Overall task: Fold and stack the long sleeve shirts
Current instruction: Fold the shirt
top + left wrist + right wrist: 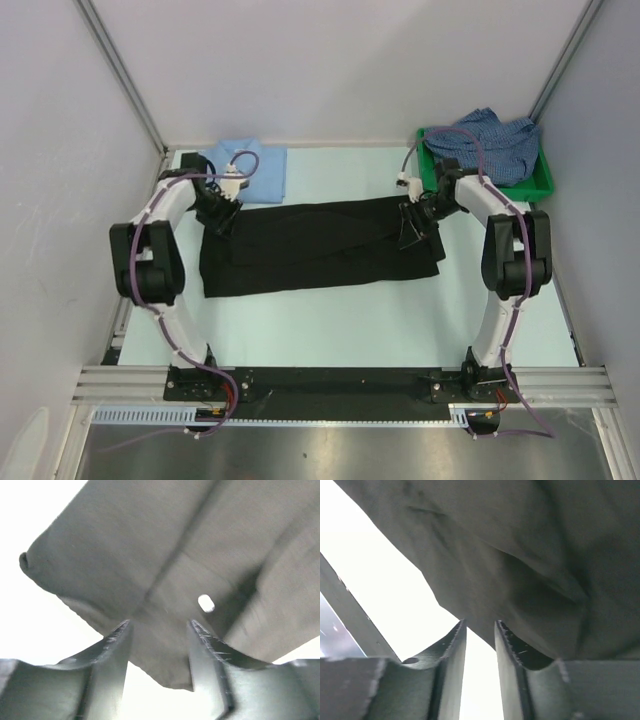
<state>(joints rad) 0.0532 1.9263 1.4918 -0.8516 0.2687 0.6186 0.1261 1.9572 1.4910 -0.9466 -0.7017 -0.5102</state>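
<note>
Pale panel walls are closing in a light table (330, 320) in the top external view, and I am seeing the black shirt (320, 245) lying flat across its middle, folded into a long dark band running left to right, with its near edge a little uneven. Behind its left end the light blue shirt (265, 175) is sitting as a neat folded square at the far edge, while the checked shirt (495, 140) is lying crumpled in the green bin (540, 183) at the far right corner. The left gripper (218, 215) is sitting at the black shirt's far left corner and the right gripper (410, 230) at its far right end. Through the left wrist camera the black shirt (150, 545) is looking grey and soft, with a seam running down it, a rounded fold at its left and one pale button (205, 603) showing; the left gripper (159, 625) is standing with its jaws well apart, clamping nothing. Through the right wrist camera the black shirt (520, 555) is filling the upper frame in loose creases over the bright table, and the right gripper (480, 624) is showing only a narrow slit between its jaws, with light coming through and no cloth pinched that I can make out.
</note>
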